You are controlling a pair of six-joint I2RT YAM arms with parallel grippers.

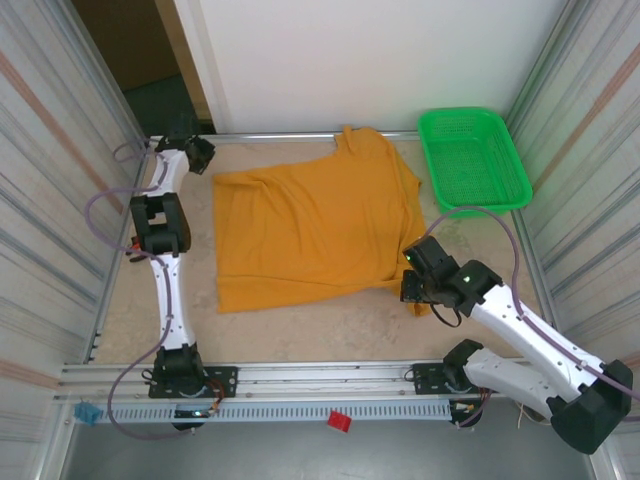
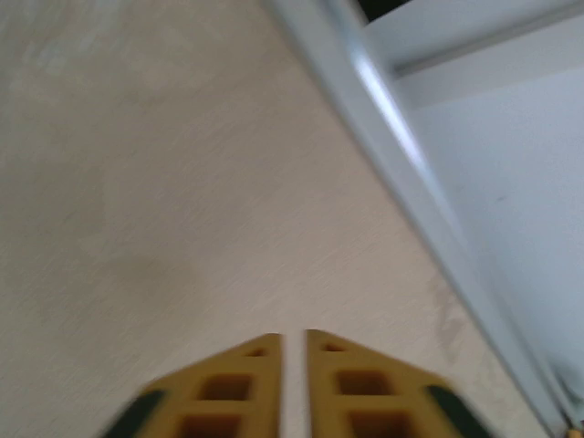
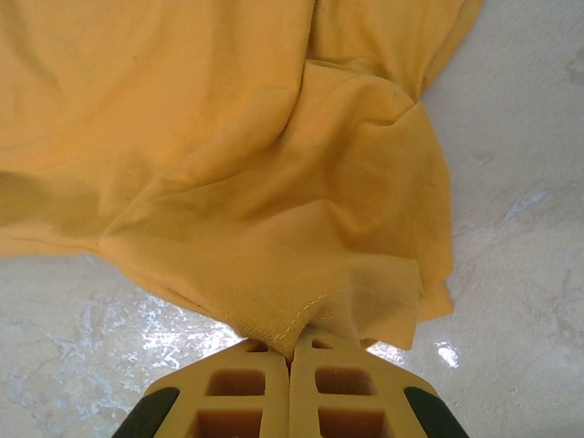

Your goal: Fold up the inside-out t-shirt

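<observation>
The inside-out t-shirt (image 1: 310,225) is mustard orange-yellow and lies spread on the pale table, hem edge toward the left. My right gripper (image 1: 412,290) is at its near right corner. In the right wrist view the right gripper (image 3: 292,345) is shut on a pinched, stitched edge of the t-shirt (image 3: 228,155), and the cloth fans out ahead of it. My left gripper (image 1: 200,152) is at the far left corner of the table, just off the shirt's left edge. In the left wrist view the left gripper (image 2: 294,336) has a narrow gap between its fingers, nothing in it, over bare table.
A green plastic basket (image 1: 470,155) stands at the back right, beside the shirt's far sleeve. A metal frame rail (image 2: 401,155) runs close to the left gripper. Corrugated walls close in both sides. Bare table (image 1: 300,330) lies between the shirt and the arm bases.
</observation>
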